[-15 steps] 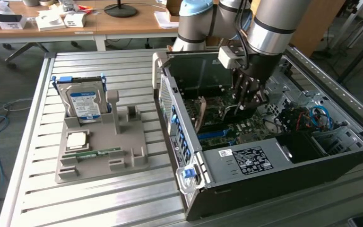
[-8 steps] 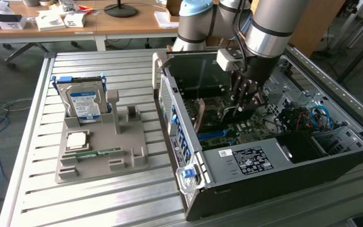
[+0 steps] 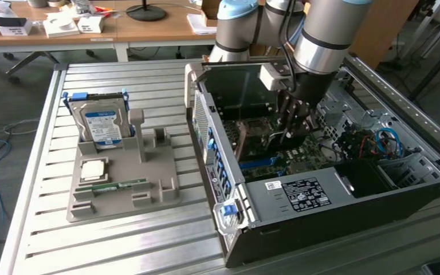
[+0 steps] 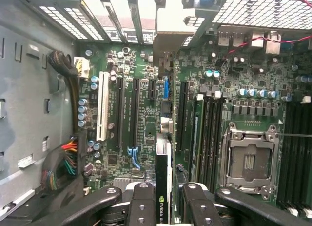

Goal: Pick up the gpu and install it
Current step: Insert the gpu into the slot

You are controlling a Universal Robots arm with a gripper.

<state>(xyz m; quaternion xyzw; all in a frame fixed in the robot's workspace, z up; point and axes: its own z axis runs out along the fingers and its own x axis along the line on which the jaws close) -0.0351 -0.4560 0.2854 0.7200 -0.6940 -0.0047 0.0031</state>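
My gripper [image 4: 165, 209] is shut on the gpu [image 4: 164, 162], a thin dark card seen edge-on with a green logo between the black fingers [image 4: 142, 201]. Its silvery bracket [image 4: 168, 26] points toward the case's rear slot openings. The card hangs above the green motherboard [image 4: 141, 70], over the row of long black expansion slots [image 4: 135, 109]; whether it touches a slot I cannot tell. In the exterior view the arm reaches down into the open computer case [image 3: 297, 192], with the gripper [image 3: 295, 126] low over the motherboard [image 3: 262, 163].
A grey fixture tray [image 3: 121, 197] on the slatted table holds a hard drive [image 3: 101, 126], a processor chip [image 3: 94, 170] and a memory stick [image 3: 113, 186]. Inside the case are the empty processor socket [image 4: 248, 160], a cable bundle [image 4: 66, 162] and red and blue cables [image 3: 384, 143].
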